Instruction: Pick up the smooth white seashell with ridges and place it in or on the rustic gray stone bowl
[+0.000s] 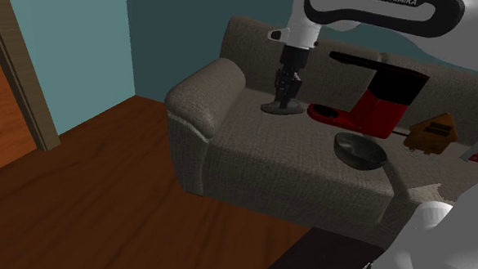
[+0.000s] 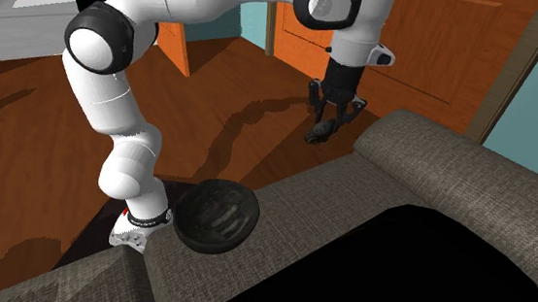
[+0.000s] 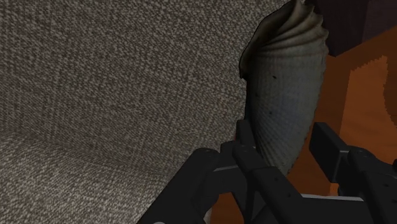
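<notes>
Where the wrist view looked along the gripper (image 3: 289, 156), its black fingers (image 3: 254, 149) were pinching the narrow end of the greyish seashell (image 3: 289, 95). Its ridges showed plainly, with sofa fabric behind and wood floor (image 3: 362, 83) beyond.

In the shoulder view the dark grey bowl (image 1: 359, 150) sat nearest on the seat of the sofa (image 1: 253, 155). Farther along, well apart from it, the seashell (image 1: 281, 106) looked like a flat grey disc under the gripper (image 1: 286, 90). It hung in the air, well clear of the cushion. Past both stood a red and black coffee machine (image 1: 382, 98).

White lettering on the arm (image 1: 372, 16) ended in "EMIKA".

The second exterior view showed the bowl's ribbed inside (image 2: 216, 214) and a black area (image 2: 376, 269) beside the sofa's back.
</notes>
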`<action>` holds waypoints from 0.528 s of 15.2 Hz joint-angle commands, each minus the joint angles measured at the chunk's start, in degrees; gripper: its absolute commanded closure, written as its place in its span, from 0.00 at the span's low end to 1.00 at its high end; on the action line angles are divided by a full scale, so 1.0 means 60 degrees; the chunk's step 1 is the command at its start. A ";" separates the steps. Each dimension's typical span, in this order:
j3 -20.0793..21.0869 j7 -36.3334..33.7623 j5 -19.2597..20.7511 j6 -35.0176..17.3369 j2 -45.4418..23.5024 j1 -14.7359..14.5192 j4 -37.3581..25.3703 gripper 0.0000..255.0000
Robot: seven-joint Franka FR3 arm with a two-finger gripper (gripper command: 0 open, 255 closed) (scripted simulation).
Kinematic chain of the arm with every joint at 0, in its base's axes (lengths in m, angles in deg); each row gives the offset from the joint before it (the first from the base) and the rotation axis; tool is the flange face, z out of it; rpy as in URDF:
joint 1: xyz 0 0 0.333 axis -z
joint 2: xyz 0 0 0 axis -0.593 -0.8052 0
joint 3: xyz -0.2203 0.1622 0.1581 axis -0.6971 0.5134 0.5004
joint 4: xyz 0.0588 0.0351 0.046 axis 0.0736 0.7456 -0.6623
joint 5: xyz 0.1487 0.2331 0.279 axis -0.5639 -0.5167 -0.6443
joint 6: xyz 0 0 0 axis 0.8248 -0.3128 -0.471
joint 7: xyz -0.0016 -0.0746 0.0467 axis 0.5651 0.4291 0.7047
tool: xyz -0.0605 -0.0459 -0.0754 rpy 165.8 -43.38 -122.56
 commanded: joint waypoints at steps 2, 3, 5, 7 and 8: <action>-0.0138 0.0250 0.0091 0.0059 0.0581 0.0123 0.0540 1.00; -0.0213 0.0385 0.0145 0.0053 0.0872 0.0188 0.0845 1.00; -0.0372 0.0659 0.0266 0.0065 0.1435 0.0320 0.1409 1.00; -0.0543 0.0940 0.0406 0.0104 0.1973 0.0456 0.1918 1.00; -0.0633 0.1083 0.0482 0.0133 0.2233 0.0524 0.2153 1.00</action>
